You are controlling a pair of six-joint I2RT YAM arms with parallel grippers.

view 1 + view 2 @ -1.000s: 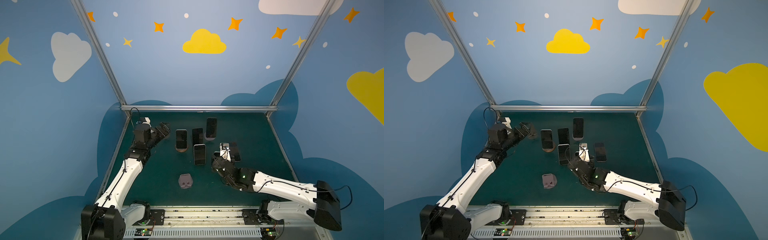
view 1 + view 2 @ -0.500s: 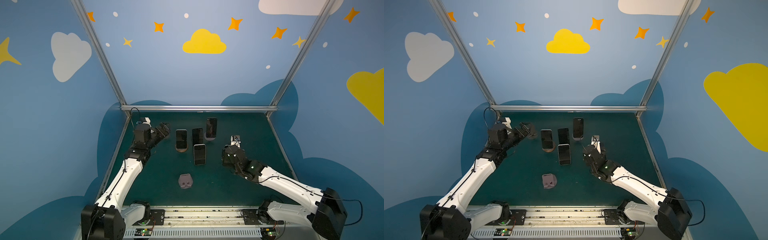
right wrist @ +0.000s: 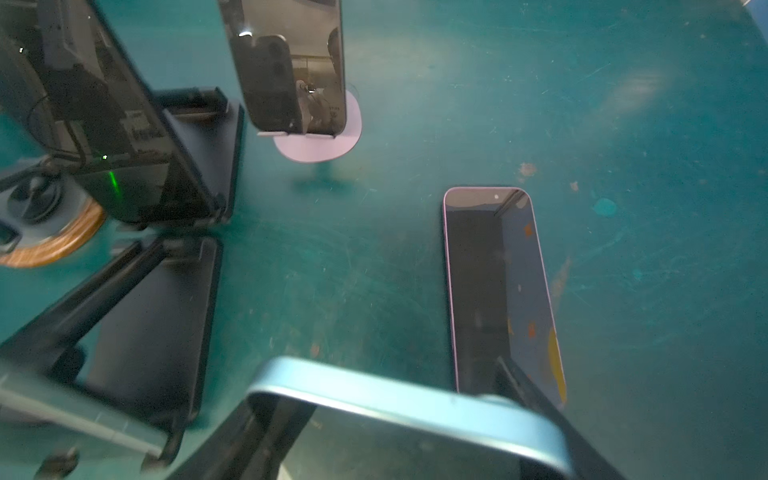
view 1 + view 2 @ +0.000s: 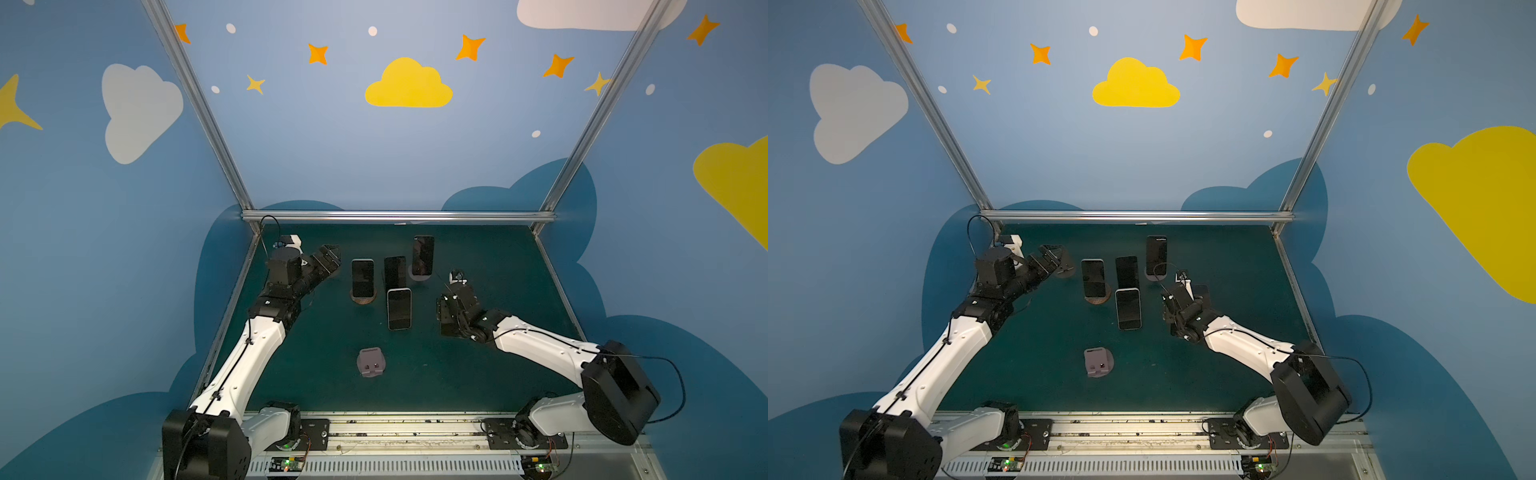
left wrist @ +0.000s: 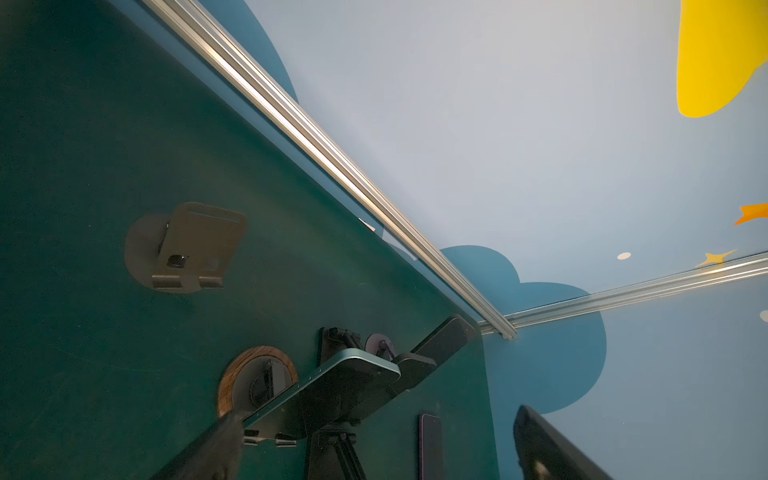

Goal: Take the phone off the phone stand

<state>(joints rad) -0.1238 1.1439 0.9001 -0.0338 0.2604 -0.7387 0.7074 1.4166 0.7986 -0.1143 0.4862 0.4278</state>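
While left gripper (image 4: 331, 257) hangs jaws spread, likeliest target is green phone (image 4: 363, 277) on wood-base stand (image 4: 364, 298): long axis near upright, just centre-ward of those jaws; left arm nearer. Opposite, right gripper (image 4: 443, 311) wide around held blue phone. Crowding behind: black-stand phone (image 4: 395, 271), pink-stand phone (image 4: 423, 254); empty dark stand (image 5: 187, 245) beside left jaws.

flat phone (image 3: 494, 291) lying right of front phone (image 4: 399, 308) | my held phone (image 3: 415, 444) hanging between | empty stand (image 4: 370, 362) sitting before them

Blue phone (image 3: 415, 405) in right claw (image 3: 380, 419)
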